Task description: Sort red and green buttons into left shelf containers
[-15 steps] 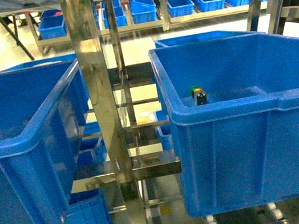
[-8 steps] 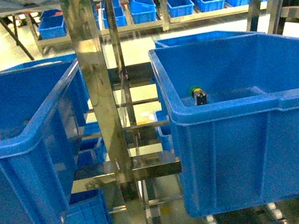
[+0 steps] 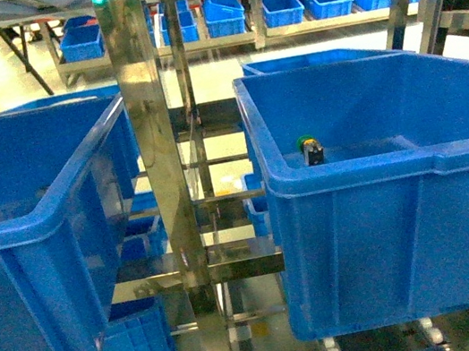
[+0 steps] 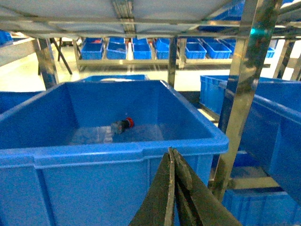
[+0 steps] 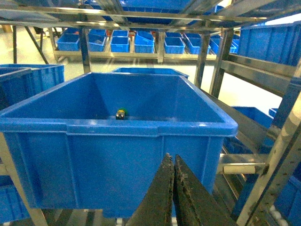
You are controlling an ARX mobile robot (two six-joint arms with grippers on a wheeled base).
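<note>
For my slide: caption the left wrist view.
Closed left fingers outside a big blue bin holding a red button.

Both big bins stand open on top: you can drop in over the near rim of the left bin (image 3: 18, 234) at nine o'clock or the right bin (image 3: 370, 171) at three. The steel upright (image 3: 148, 136) at twelve divides them, leaving only a narrow slot. Shelf rails (image 5: 141, 16) overhead cap your clearance.

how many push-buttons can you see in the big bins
2. The green-capped push-button sits inside the large blue plastic bin on the right; the red-capped push-button lies in the large blue plastic bin on the left. Others may be hidden.
</note>
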